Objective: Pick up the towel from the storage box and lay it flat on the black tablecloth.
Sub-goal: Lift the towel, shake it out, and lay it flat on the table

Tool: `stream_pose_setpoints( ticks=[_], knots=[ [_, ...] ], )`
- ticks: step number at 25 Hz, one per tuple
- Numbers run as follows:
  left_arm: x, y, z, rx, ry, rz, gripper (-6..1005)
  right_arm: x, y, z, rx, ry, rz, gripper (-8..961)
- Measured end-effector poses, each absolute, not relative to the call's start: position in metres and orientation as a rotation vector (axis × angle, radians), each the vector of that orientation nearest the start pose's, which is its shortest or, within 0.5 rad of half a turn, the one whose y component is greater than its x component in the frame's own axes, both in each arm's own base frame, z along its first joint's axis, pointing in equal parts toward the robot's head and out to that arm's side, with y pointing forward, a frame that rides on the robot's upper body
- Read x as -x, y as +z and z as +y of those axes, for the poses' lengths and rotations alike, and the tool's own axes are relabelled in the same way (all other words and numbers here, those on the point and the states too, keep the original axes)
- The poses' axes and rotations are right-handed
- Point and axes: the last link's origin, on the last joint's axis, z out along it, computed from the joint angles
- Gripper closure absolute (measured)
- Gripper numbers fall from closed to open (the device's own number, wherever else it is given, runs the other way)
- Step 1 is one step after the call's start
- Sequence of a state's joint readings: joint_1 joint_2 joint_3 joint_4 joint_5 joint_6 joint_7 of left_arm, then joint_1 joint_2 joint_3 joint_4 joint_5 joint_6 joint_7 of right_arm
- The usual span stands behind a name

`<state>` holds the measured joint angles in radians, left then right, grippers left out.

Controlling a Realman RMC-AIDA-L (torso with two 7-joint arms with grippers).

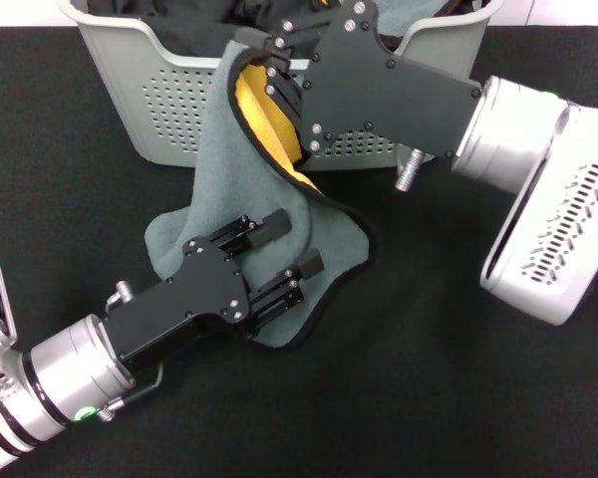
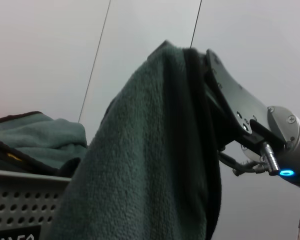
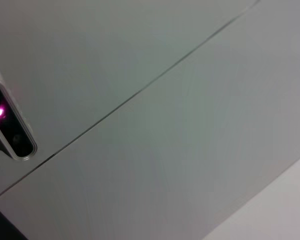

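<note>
At the front rim of the storage box, toward twelve o'clock on the table, the right gripper is clenched on the upper edge of the towel, holding it up so the cloth hangs out over the box wall. From that pinch the towel runs down toward six o'clock, its long axis lying roughly twelve to six, grey-teal face outward with a fold of the yellow face showing just below the grip, and its lower end spreads onto the black tablecloth. The left gripper sits over that lower end with its fingers spread apart and nothing between them, pointing toward two o'clock; the towel's black-edged lower border lies just beside its fingertips. That makes the left arm the nearer one to the free end, so I judge the next move to turn on it catching that border while the right keeps the top. More grey-teal cloth and dark garments lie inside the box.
</note>
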<state>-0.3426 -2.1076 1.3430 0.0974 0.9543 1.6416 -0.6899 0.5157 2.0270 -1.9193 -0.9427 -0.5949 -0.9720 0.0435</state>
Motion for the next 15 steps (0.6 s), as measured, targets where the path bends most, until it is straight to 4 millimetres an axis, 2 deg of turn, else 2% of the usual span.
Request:
stream_pose_setpoints(
  ticks=[3, 8, 12, 15],
  knots=[
    [0.276, -0.065, 0.233, 2.326, -1.244, -0.554, 579, -0.076, -0.059, 0.34, 2.053, 0.838, -1.016, 941],
    [0.278, -0.061, 0.234, 2.283, -1.253, -0.574, 398, -0.067, -0.054, 0.343, 1.981, 0.826, -1.081, 939],
    [0.281, -0.06, 0.234, 2.265, -1.251, -0.598, 370, -0.065, -0.04, 0.335, 1.899, 0.839, -1.083, 940],
    [0.283, -0.057, 0.236, 2.24, -1.25, -0.602, 363, -0.073, -0.028, 0.323, 1.859, 0.837, -1.062, 940]
  ],
)
